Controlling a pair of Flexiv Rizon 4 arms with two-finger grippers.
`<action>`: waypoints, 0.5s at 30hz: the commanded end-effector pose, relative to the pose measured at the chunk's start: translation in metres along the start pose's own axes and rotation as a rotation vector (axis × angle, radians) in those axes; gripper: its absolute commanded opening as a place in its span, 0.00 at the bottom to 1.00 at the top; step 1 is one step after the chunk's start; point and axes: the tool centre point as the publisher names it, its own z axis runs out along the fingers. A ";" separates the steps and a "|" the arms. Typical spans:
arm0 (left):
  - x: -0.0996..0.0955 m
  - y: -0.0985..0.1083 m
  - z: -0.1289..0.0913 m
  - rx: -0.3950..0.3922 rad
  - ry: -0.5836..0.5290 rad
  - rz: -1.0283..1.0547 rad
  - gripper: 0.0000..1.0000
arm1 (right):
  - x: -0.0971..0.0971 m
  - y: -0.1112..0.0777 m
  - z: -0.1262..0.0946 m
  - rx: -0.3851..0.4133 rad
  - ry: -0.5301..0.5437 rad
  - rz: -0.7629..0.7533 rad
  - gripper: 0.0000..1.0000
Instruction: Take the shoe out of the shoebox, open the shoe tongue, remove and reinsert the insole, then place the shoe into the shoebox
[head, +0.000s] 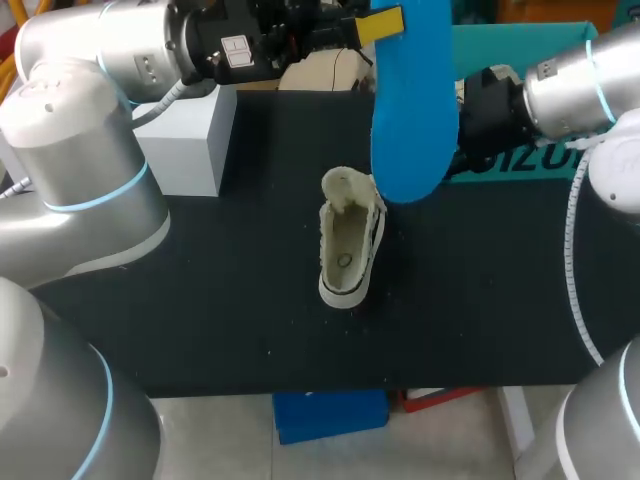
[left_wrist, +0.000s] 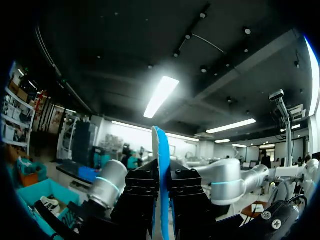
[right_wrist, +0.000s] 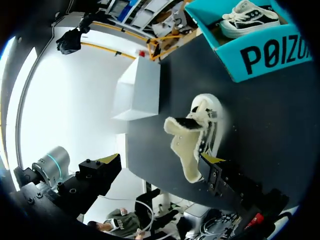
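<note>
The shoe lies near the middle of the black table, out of the box, its opening facing up and its pale fleecy tongue folded out and open; the blue insole is out of the shoe, raised in the air above and just to the far right of it; the left gripper, coming in from the left at the far edge, is clenched on the insole's upper end, and in the left wrist view the insole stands edge-on with a black finger pressed on each side; the right gripper is released, its fingers spread wide and grasping nothing, with the tongue just ahead of them; the teal shoebox sits at the far right of the table, well apart from the shoe, with a second shoe inside it; a white box stands at the far left
</note>
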 end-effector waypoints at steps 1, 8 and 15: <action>0.000 0.001 0.001 0.000 -0.003 0.002 0.00 | -0.007 -0.006 0.002 -0.020 0.242 0.019 1.00; 0.000 0.001 0.001 0.000 -0.003 0.002 0.00 | -0.002 -0.007 0.005 -0.048 0.347 0.040 1.00; 0.000 0.001 0.001 0.000 -0.003 0.002 0.00 | 0.002 -0.003 0.000 -0.059 0.426 0.050 1.00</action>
